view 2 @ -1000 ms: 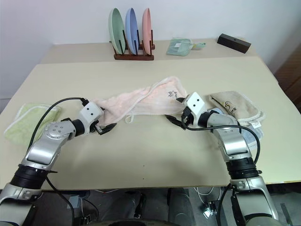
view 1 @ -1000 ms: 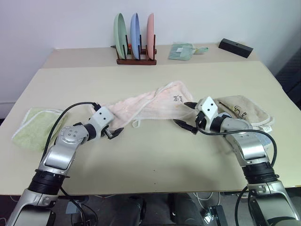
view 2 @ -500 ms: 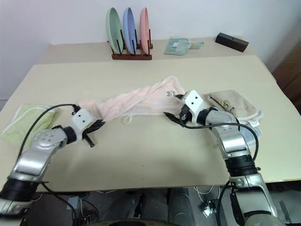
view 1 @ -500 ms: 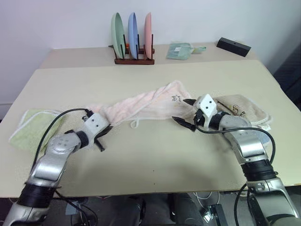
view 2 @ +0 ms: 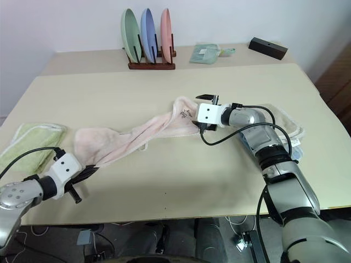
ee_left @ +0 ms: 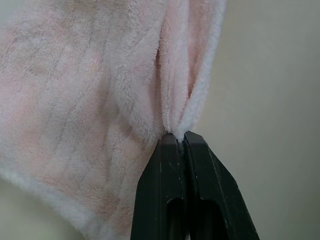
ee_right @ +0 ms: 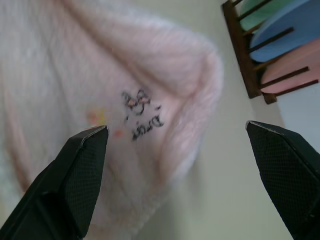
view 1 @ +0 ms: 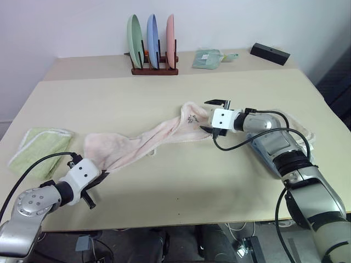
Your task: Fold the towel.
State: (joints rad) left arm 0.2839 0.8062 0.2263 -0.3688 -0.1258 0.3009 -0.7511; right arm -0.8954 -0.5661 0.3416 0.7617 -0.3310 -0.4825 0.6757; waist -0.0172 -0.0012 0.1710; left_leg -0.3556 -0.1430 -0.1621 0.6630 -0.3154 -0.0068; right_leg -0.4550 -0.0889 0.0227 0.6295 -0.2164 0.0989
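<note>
Across the middle of the table (view 1: 181, 186), the towel (view 1: 148, 143) is lying as a long twisted rope, running from the near-left side up to the printed mark (view 1: 191, 117) at its far-right end. Left gripper (view 1: 94, 185) is pinching the towel's near-left edge, fingers (ee_left: 172, 165) clamped tight on a small pleat of terry. Right gripper (view 1: 213, 115) is hanging just beside the marked end with jaws wide apart, grasping nothing; the mark is sitting between its fingertips in the right wrist view.

Step in hand, as judged: securing the second end so the cloth can be stretched flat ahead of folding.

Notes for doing it well:
- The right should be taking a corner, not bunched fabric, and a deep enough bite of pile.
- The left is holding only a thin pinch, so tension should be coming on gently.
- Beige towel (view 1: 304, 134) is lying under the right arm, green towel (view 1: 34, 149) near the left; both need avoiding.
</note>
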